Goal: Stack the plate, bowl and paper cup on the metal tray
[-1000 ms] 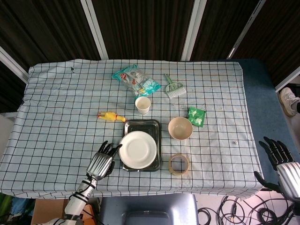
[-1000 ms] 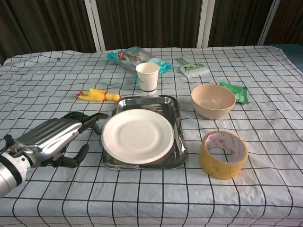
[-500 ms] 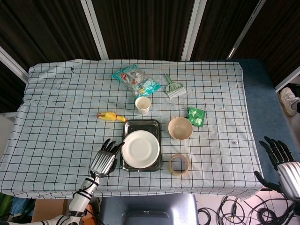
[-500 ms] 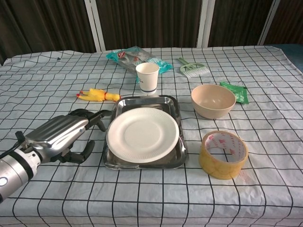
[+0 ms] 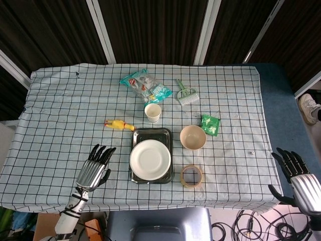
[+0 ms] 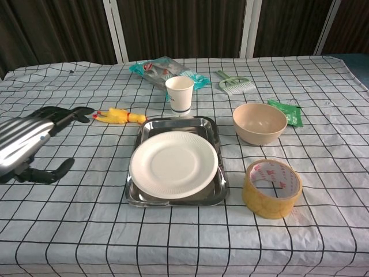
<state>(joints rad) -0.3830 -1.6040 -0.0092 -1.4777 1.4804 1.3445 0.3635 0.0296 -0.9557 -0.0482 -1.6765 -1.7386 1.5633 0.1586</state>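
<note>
1. The left hand (image 5: 93, 169) is at the lower left of the frame. It has pulled back from the plate and now sits well apart from it, with its fingers spread and nothing in them.
2. The plate (image 5: 150, 159) now lies flat on the metal tray (image 5: 151, 133), low in the middle of the frame. It sat over the tray's left edge a moment ago. So I think the plate step is done.
3. The paper cup (image 5: 153, 112) stands just above the tray, and the bowl (image 5: 193, 137) sits just right of it. Both are still on the cloth, so I think the bowl goes on next.
4. The right hand (image 5: 297, 176) is at the lower right corner, off the table. Its fingers are spread and hold nothing.
5. In the chest view the left hand (image 6: 29, 148) is cut off by the left edge, and the right hand does not show.
</note>
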